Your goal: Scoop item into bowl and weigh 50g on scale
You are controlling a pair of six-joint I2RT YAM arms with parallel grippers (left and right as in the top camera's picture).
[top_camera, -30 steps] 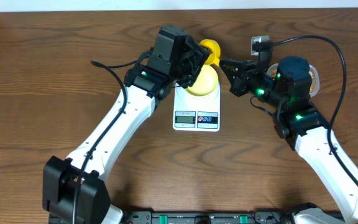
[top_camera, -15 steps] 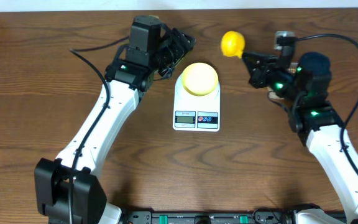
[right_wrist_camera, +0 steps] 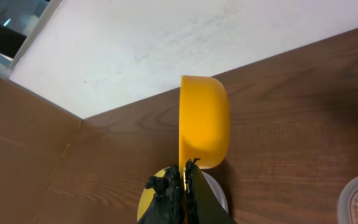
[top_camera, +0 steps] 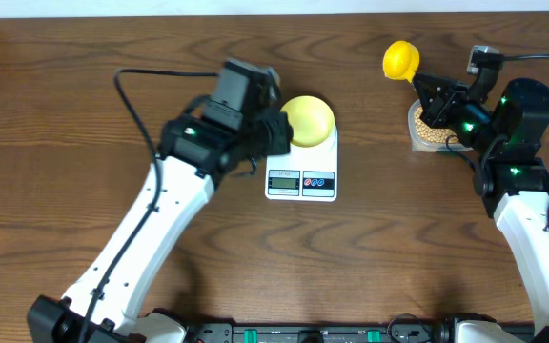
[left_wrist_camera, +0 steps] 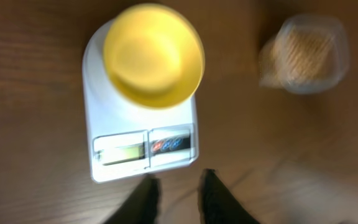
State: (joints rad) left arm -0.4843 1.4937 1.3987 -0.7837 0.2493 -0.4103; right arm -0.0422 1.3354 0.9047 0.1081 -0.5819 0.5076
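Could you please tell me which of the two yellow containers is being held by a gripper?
The bright yellow scoop, clamped in the right gripper; the paler yellow bowl sits free on the white scale.

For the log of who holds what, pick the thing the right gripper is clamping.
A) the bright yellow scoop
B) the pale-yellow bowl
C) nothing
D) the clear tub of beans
A: the right gripper is shut on the handle of the bright yellow scoop, while the pale-yellow bowl sits on the scale and the clear tub of beans stands apart on the table.
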